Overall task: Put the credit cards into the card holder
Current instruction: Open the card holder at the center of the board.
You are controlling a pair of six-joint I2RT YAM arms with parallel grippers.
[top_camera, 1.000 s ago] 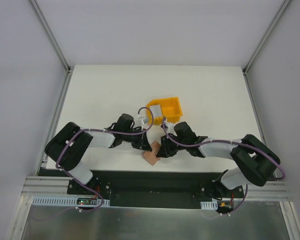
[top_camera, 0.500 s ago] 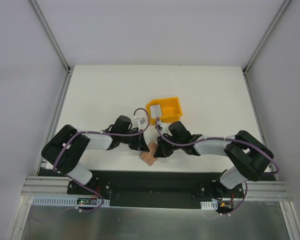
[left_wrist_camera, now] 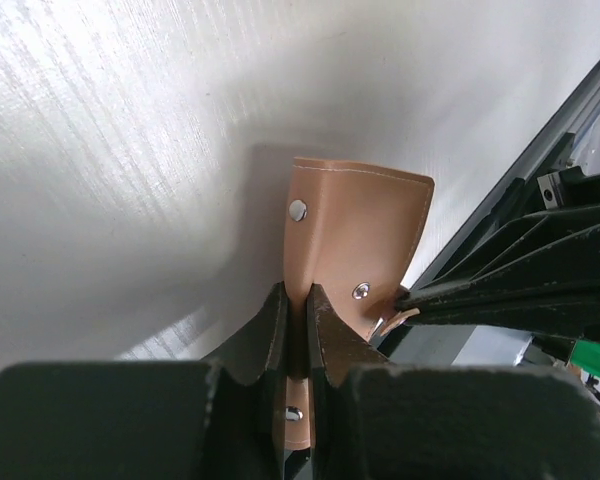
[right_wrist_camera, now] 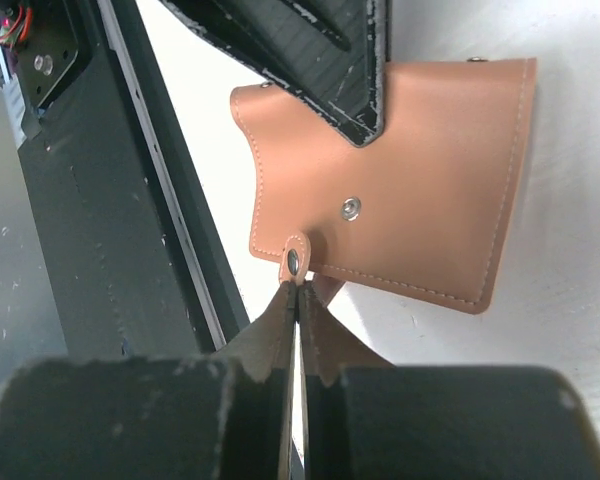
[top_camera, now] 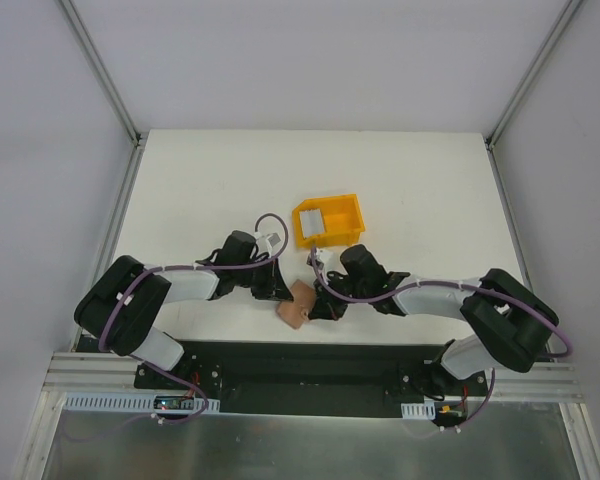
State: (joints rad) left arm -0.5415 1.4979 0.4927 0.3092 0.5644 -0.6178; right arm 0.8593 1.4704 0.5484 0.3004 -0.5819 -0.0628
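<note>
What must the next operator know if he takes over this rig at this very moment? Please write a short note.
Left gripper: shut on a flap of the card holder.
Right gripper: shut on its tab clasp.
Holder is at the near table edge, between the arms.
Credit cards: in the yellow bin.
Done: holder gripped by both.
Left: open it, put the cards in.

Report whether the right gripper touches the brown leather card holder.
Touching: the right wrist view shows the right gripper pinching the brown leather card holder by its tab.
</note>
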